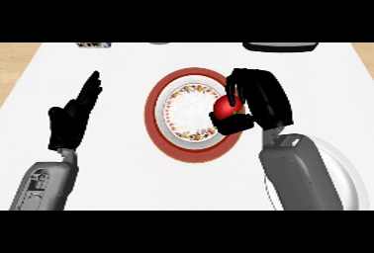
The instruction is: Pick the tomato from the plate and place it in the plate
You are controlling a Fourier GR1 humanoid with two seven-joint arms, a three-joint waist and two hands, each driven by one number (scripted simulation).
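My right hand point(257, 101) is curled round a red tomato point(225, 106), with fingers above it and the thumb below. The tomato hangs over the right edge of a white plate with a flowered border point(191, 111), which lies on a larger red plate point(155, 116). A plain white plate point(349, 175) shows at the lower right, mostly hidden behind my right forearm. My left hand point(73, 116) stays open at the left, fingers straight and pointing up, well away from the plates.
A dark object point(281, 47) sits at the counter's far right edge and a small dark item point(93, 45) at the far left edge. Wooden floor point(15, 64) shows beyond the white counter's left side.
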